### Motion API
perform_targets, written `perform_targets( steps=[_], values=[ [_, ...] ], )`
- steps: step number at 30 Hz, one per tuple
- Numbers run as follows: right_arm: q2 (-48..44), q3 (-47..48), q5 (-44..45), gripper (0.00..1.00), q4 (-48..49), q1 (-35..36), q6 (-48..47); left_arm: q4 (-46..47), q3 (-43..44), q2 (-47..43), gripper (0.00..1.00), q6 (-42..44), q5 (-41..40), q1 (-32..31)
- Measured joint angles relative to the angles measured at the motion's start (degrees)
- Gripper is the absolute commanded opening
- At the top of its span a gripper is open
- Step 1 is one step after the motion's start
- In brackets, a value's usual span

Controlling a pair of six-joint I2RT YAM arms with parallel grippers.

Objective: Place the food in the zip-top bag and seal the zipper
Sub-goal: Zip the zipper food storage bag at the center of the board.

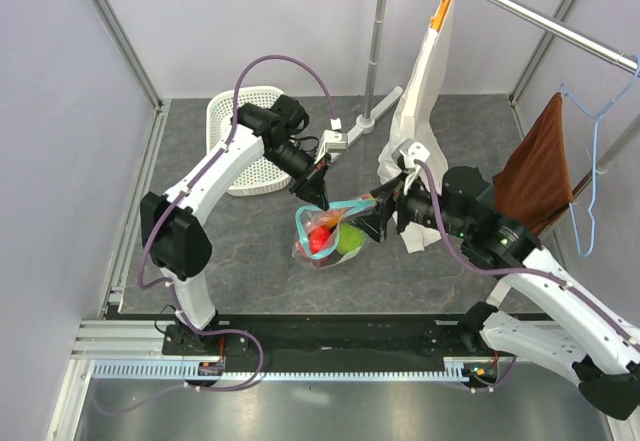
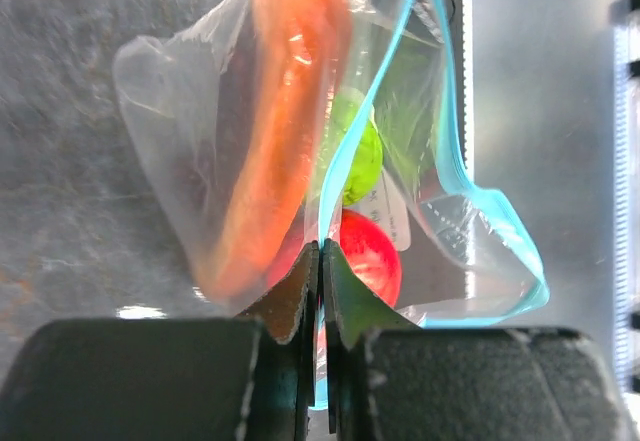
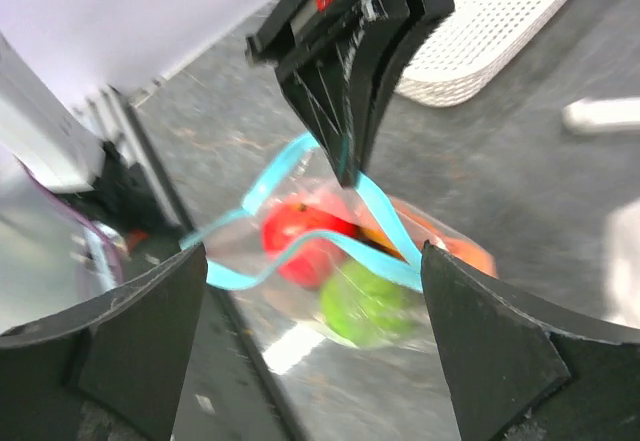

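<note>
Zipper (image 3: 228,277) — pinched in left hand (image 2: 320,251), bag (image 2: 170,131) below

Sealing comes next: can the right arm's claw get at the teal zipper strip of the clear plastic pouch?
Probably yes: the open right claw faces the teal zipper strip, nothing between them.

Left hand (image 3: 348,166) pinches the teal zipper (image 3: 268,183) from above. The clear bag (image 3: 440,243) holds a red apple (image 3: 298,243), a green fruit (image 3: 365,306) and a long orange carrot (image 3: 470,253). Right hand (image 3: 312,261) fingers (image 3: 120,346) are spread wide. A white basket (image 3: 490,31) sits behind on the worktop (image 3: 520,181).
</note>
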Motion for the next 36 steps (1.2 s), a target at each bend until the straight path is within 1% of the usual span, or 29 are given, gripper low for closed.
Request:
perform_targets(
  steps=[4,8,11,14,17,19,21,26,28,32,36],
  values=[
    [-2.73,0.59,0.44,0.91,-5.46,0.00,-12.87,-0.87,2.12,0.00,0.06,3.85,0.11,0.09],
    [-5.62,-1.07,2.01,0.86,-10.36,0.00,-23.87,-1.05,2.58,0.00,0.05,6.60,0.28,0.09],
    [-9.22,-5.57,3.54,0.82,-11.17,0.00,-30.32,-1.11,2.58,0.00,0.05,8.07,0.33,0.09],
    [-10.36,-8.98,4.63,0.82,-11.02,-0.04,-34.01,-1.14,2.58,0.00,0.04,9.14,0.33,0.09],
    [-9.22,-10.75,4.83,0.79,-8.44,-1.11,-36.20,-1.18,2.56,0.00,0.04,10.56,0.33,0.09],
    [-8.13,-11.65,4.26,0.78,-6.21,-3.06,-36.98,-1.22,2.43,0.00,0.04,11.30,0.31,0.09],
    [-7.13,-12.04,2.38,0.77,-4.04,-6.36,-37.07,-1.22,2.12,0.00,0.03,12.20,0.28,0.09],
    [-3.80,-12.02,-4.55,0.71,1.01,-14.73,-36.98,-1.29,1.57,0.00,0.02,14.84,0.28,0.09],
    [-3.13,-12.00,-7.41,0.69,1.75,-15.93,-36.98,-1.29,1.51,0.00,0.02,15.80,0.24,0.09],
    [-2.38,-11.47,-13.84,0.67,2.16,-16.09,-37.11,-1.29,1.51,0.00,0.02,17.20,0.24,0.09],
    [-0.61,-9.55,-18.47,0.61,2.58,-16.09,-37.59,-1.29,1.51,0.00,0.02,18.12,0.24,0.09]
  ],
)
